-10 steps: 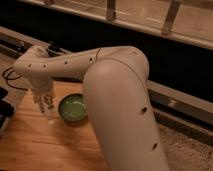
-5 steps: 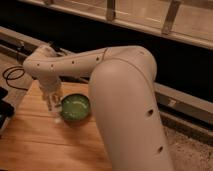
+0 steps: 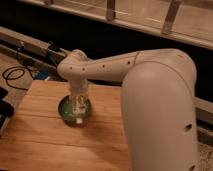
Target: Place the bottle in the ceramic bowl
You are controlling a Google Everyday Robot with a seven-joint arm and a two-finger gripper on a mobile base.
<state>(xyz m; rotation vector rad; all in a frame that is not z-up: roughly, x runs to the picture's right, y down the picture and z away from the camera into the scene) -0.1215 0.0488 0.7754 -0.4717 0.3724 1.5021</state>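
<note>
The ceramic bowl [image 3: 64, 108], green and glossy, sits on the wooden table [image 3: 45, 142], left of the middle. My gripper [image 3: 78, 101] hangs straight down over the bowl. It is shut on the bottle [image 3: 79, 107], a slim white thing held upright between the fingers. The bottle's lower end is seen against the bowl's front rim. I cannot tell whether it touches the bottom. The white arm [image 3: 150, 85] reaches in from the right and hides the table's right side.
A dark object [image 3: 4, 109] sits at the table's left edge. A black cable [image 3: 12, 75] lies on the floor at left. A metal rail [image 3: 30, 47] and a dark wall run behind the table.
My gripper has moved right with the bottle, from beside the bowl's left rim to over the bowl's middle. The bowl has not moved on the table.
</note>
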